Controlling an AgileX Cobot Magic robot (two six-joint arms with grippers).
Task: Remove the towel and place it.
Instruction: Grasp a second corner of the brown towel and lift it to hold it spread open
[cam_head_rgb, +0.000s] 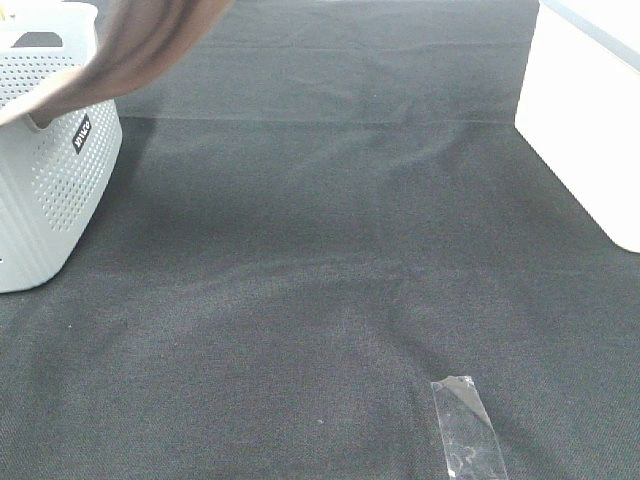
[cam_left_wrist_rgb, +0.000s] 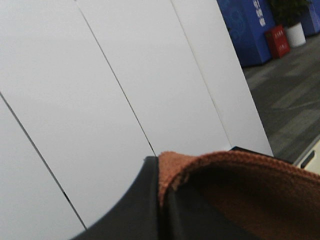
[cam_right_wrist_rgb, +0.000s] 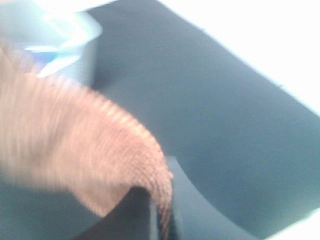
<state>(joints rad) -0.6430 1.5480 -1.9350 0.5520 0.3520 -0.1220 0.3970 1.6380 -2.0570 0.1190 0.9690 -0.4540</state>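
The brown towel (cam_head_rgb: 150, 40) hangs in the air at the far left, its lower part hanging in front of the rim of a white perforated basket (cam_head_rgb: 50, 170). Neither gripper shows in the exterior high view. In the left wrist view my left gripper (cam_left_wrist_rgb: 162, 182) is shut on the towel's hemmed edge (cam_left_wrist_rgb: 240, 185), which is raised towards a white wall. In the right wrist view my right gripper (cam_right_wrist_rgb: 161, 205) is shut on another part of the towel (cam_right_wrist_rgb: 75, 140), which is blurred and hangs above the black cloth, with the basket (cam_right_wrist_rgb: 60, 40) beyond it.
A black cloth (cam_head_rgb: 330, 250) covers the table. A white box (cam_head_rgb: 590, 120) stands at the right edge. A strip of clear tape (cam_head_rgb: 465, 425) lies on the cloth near the front.
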